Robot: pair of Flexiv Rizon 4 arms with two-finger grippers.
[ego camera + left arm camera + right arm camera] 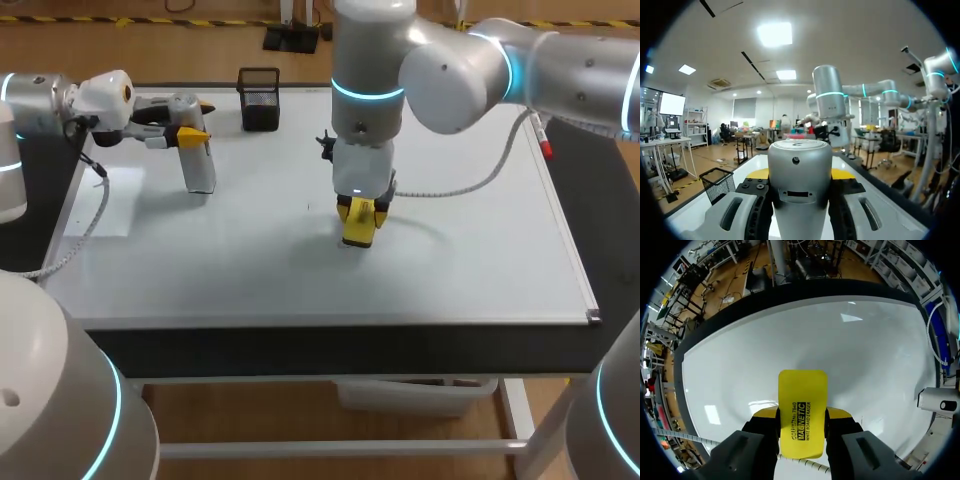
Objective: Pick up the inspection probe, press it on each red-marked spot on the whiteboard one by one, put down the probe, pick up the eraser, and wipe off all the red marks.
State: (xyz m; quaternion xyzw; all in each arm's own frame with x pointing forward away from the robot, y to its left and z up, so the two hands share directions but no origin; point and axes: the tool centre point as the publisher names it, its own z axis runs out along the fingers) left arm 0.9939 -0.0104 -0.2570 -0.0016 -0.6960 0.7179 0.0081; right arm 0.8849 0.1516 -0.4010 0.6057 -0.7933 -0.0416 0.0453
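Note:
My left gripper (190,135) is at the far left of the whiteboard (250,270), pointing sideways. It is shut on the inspection probe (200,168), a silver-grey cylinder that stands upright with its lower end at the board. In the left wrist view the probe (800,170) fills the gap between the left gripper's fingers (801,175). My right gripper (362,212) points down at the board's middle, shut on the yellow eraser (360,228), whose lower edge is at the surface. From the right wrist, the eraser (802,412) sticks out ahead of the right gripper (802,416). No red marks show on the board.
A black mesh pen holder (260,98) stands at the board's far edge, between the two arms. A red marker (545,142) lies along the board's right edge, partly under my right arm. A sheet of white paper (115,205) lies at the left edge.

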